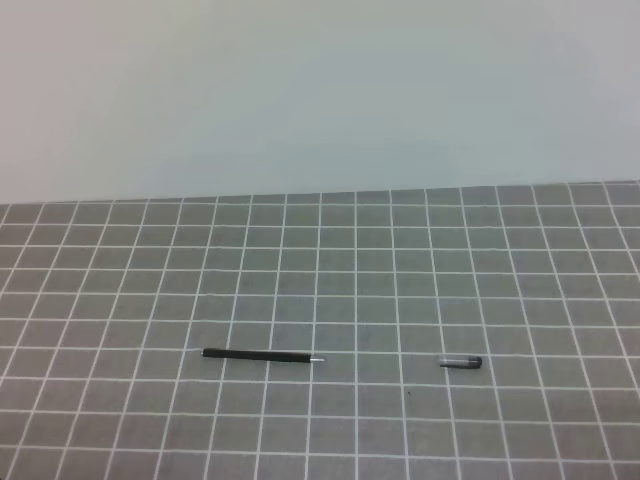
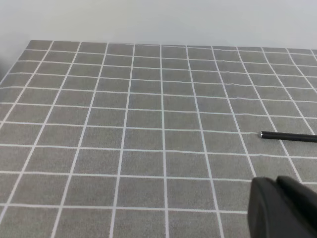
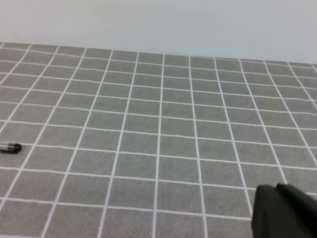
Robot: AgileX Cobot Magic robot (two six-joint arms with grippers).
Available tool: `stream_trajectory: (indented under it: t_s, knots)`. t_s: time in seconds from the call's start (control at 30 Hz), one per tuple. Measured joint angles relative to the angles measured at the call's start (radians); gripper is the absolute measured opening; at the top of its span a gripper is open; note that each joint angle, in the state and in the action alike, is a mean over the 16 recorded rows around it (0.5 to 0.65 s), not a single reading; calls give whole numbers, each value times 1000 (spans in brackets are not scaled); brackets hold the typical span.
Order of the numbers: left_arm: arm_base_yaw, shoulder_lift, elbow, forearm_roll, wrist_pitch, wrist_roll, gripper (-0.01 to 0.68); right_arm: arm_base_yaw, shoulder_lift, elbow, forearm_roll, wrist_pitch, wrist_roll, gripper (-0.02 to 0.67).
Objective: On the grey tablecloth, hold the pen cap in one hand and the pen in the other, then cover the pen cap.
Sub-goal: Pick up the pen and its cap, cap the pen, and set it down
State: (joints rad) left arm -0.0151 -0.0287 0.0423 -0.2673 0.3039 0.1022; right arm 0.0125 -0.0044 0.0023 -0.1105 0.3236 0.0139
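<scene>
Cloth is being shown across the whole lower part of every view: the grey tablecloth (image 1: 420, 280), printed with thin white lines forming small squares, is lying flat and is being met along its far edge by a plain pale wall (image 1: 320, 90). Neither arm is being seen in the high view. In the left wrist view, the left gripper (image 2: 283, 208) is being shown only as a dark block at the bottom right corner, raised over the cloth; its fingers are pressed together with only a thin seam between them, and nothing is being held. In the right wrist view, the right gripper (image 3: 285, 212) is being shown the same way at the bottom right corner, also closed and holding nothing. The pen (image 1: 262, 355) is lying flat on the cloth, left of centre in the high view and near the front edge, roughly parallel to that edge, with its small silvery tip pointing right. Its blunt end is also being caught at the right edge of the left wrist view, apart from the left gripper. The pen cap (image 1: 462, 362) is lying on its side to the right of the pen, well apart from it, roughly in line with it, its dark end turned right. It is being seen again at the far left edge of the right wrist view, well apart from the right gripper.
</scene>
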Motion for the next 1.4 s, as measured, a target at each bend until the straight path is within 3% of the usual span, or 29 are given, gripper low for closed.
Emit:
stream_trajectory:
  t_s: [1.4]
  knots:
    - [0, 0, 0, 0, 0, 0, 0, 0, 0, 0, 0, 0, 7, -2]
